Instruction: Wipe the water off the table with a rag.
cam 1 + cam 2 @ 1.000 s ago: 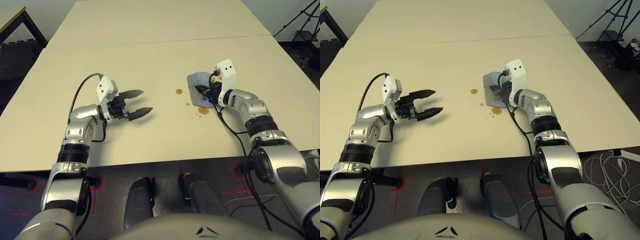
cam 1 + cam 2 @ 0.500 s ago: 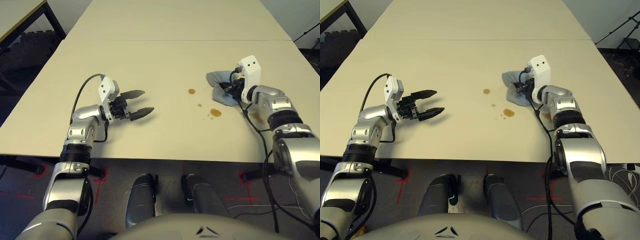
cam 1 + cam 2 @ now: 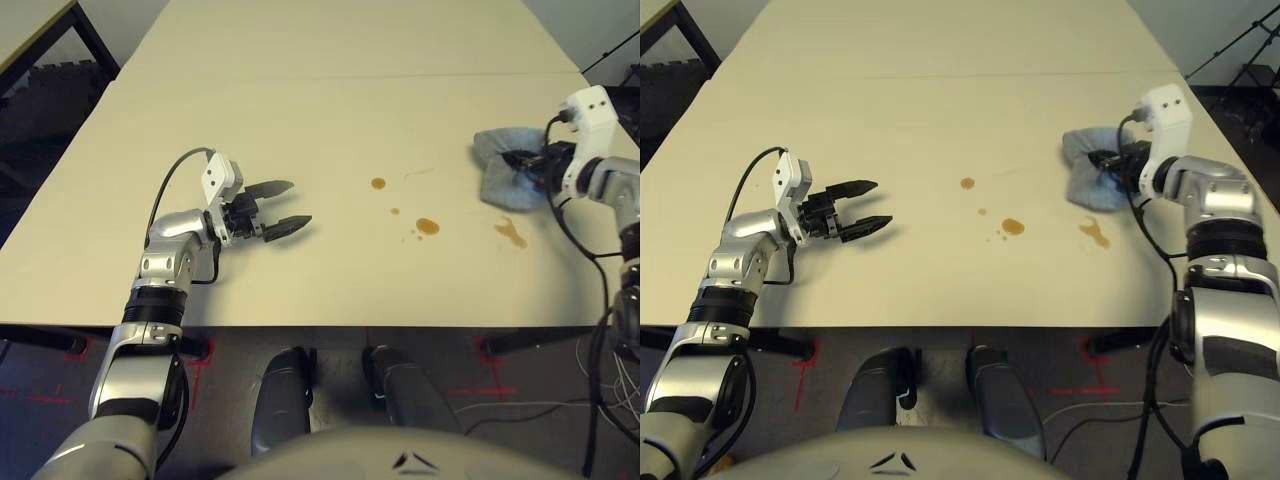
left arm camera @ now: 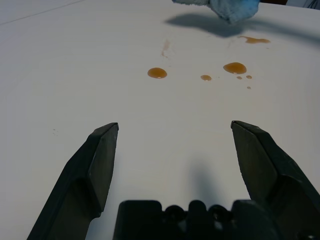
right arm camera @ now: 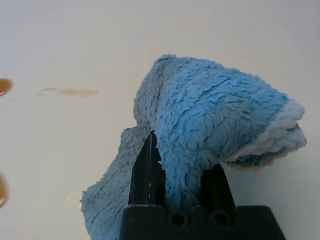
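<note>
Water (image 3: pixel 427 227) lies in amber blots on the bench (image 3: pixel 300 290), nearer the robot than the rag (image 3: pixel 512 170), which the right pincer (image 3: pixel 525 163) has clamped and should lower flat over each blot, pressing lightly and drawing inward.

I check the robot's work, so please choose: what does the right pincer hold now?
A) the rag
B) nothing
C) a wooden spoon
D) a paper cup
A: the fuzzy grey-blue rag is pinched between the fingers of the right pincer.
</note>
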### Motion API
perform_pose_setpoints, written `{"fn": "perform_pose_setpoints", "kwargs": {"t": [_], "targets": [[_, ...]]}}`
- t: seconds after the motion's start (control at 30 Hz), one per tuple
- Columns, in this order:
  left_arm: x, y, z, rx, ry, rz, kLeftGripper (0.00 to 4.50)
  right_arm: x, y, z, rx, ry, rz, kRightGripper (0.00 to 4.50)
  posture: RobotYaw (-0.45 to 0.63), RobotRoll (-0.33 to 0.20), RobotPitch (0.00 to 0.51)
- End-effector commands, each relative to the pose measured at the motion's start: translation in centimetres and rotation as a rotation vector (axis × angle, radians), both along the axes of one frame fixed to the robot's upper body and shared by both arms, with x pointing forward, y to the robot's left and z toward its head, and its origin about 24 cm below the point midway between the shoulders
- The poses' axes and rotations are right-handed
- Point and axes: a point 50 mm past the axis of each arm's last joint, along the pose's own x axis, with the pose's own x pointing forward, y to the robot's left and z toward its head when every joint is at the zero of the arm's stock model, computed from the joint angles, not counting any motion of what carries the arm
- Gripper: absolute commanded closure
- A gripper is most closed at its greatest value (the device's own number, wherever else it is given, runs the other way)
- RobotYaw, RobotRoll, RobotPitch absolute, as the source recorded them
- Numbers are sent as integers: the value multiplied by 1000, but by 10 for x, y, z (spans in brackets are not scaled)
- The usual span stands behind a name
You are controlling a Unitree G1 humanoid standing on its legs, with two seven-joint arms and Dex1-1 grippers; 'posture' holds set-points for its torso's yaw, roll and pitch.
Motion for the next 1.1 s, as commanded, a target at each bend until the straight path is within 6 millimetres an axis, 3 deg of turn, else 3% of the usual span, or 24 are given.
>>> {"fn": "perform_pose_setpoints", "kwargs": {"t": [0.03, 0.27, 0.57, 0.77, 1.1], "targets": [[2, -2, -2, 11, 1, -10, 0, -19, 0, 18, 20, 4, 41, 4323, -245, 0, 140], [4, -1, -1, 13, -5, -14, 0, -46, -9, -11, -24, 118, 7, 4323, -246, 0, 138], [3, 3, 2, 20, -11, -11, 0, -53, -9, -57, -47, 160, -30, 4323, -237, 0, 141], [3, 4, 2, 24, -11, -7, 0, -51, 29, -73, 45, 184, 59, 4323, -230, 0, 143], [4, 5, 2, 31, -9, -10, 0, -42, 101, -75, 150, 186, 225, 4324, -231, 0, 143]]}}
